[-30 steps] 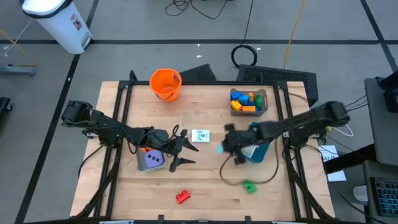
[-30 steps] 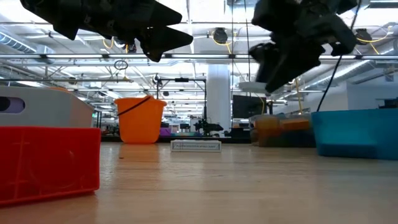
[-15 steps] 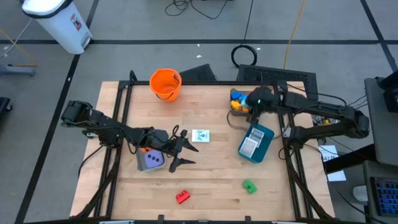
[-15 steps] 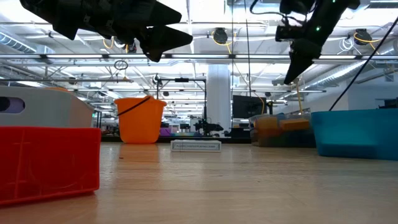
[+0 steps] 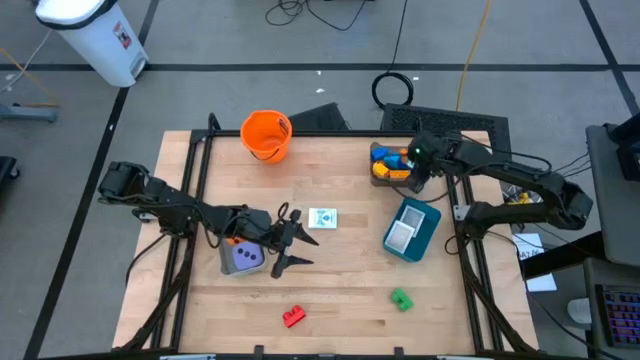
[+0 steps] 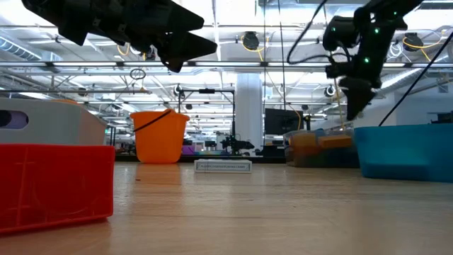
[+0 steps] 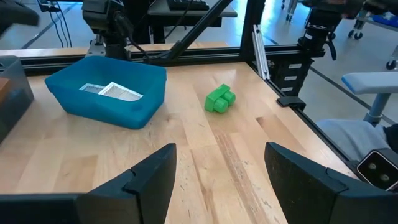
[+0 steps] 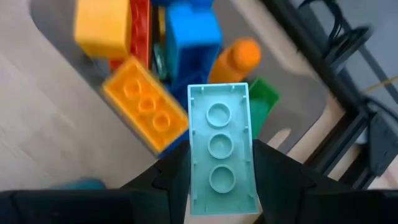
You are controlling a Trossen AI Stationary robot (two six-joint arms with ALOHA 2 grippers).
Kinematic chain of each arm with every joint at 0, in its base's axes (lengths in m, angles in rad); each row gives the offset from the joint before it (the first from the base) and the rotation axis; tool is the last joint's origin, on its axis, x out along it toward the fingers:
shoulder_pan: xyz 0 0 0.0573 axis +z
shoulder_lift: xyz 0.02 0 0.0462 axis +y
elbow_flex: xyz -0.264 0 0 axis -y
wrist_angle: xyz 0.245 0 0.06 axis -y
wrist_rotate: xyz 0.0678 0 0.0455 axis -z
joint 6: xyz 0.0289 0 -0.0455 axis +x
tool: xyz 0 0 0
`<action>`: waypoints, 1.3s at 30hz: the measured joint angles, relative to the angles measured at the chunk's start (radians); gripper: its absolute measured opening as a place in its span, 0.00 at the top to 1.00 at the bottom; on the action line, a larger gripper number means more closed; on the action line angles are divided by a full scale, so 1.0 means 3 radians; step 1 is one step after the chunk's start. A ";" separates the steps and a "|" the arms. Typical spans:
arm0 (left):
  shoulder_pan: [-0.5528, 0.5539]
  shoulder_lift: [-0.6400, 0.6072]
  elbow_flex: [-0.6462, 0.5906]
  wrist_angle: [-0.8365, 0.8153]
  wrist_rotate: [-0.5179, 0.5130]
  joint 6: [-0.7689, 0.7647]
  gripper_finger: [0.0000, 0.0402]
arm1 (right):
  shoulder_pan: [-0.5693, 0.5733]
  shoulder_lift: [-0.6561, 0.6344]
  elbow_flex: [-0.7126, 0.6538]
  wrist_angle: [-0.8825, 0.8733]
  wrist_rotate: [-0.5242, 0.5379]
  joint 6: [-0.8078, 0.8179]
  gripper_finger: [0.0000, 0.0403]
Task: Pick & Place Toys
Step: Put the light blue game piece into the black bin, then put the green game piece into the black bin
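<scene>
My right gripper (image 5: 418, 166) is shut on a pale teal block (image 8: 219, 143) above the grey bin (image 5: 424, 153) at the far right. The bin holds yellow, blue, red, orange and green blocks (image 8: 144, 111). My left gripper (image 5: 291, 241) is open and empty, held above the table beside the purple dotted die (image 5: 243, 258). A white picture card (image 5: 322, 218), a green block (image 5: 401, 299) and a red block (image 5: 292, 317) lie flat on the table. My right gripper pinches the pale teal block by its two long sides (image 8: 198, 163) between its two fingers (image 8: 169, 182). The fingers point down from above and lie along the block. The block is lifted clear, its hollow side with three round tubes facing the wrist camera.
An orange bucket (image 5: 266, 135) stands at the far edge. A teal bin (image 5: 411, 229) with a white card inside sits right of centre; it also shows in the left wrist view (image 7: 109, 93). Bare wood lies along the near edge between the red and green blocks.
My right gripper has gone from beside the teal bin toward the table's far right, carrying the pale teal block, and now hangs over the grey bin. My left arm has kept still.
</scene>
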 joint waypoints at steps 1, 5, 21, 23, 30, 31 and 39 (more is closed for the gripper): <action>0.0000 0.0000 0.0000 -0.0001 0.0000 0.0000 0.37 | 0.0000 0.0000 -0.0053 -0.0002 -0.0001 0.0001 0.65; -0.0001 0.0000 0.0000 0.0000 -0.0003 0.0001 0.37 | 0.0000 0.0000 -0.0262 -0.0004 -0.0001 -0.0005 0.65; -0.0001 0.0000 0.0000 0.0003 -0.0005 0.0001 0.37 | 0.0000 -0.0006 -0.0387 0.0091 -0.0002 -0.0065 0.57; -0.0001 0.0000 0.0000 0.0003 -0.0005 0.0001 0.37 | 0.0000 -0.0006 -0.0387 0.0097 -0.0002 -0.0074 0.55; -0.0001 0.0000 0.0000 0.0004 -0.0006 0.0003 0.37 | 0.0000 -0.0023 -0.0305 0.0106 -0.0002 -0.0140 0.50; -0.0001 0.0000 0.0000 0.0004 -0.0006 0.0003 0.37 | 0.0000 -0.0036 -0.0270 0.0103 -0.0002 -0.0171 0.49; -0.0001 0.0000 0.0000 0.0003 -0.0006 0.0003 0.37 | 0.0013 -0.0287 -0.0009 0.0303 -0.1178 0.0047 0.51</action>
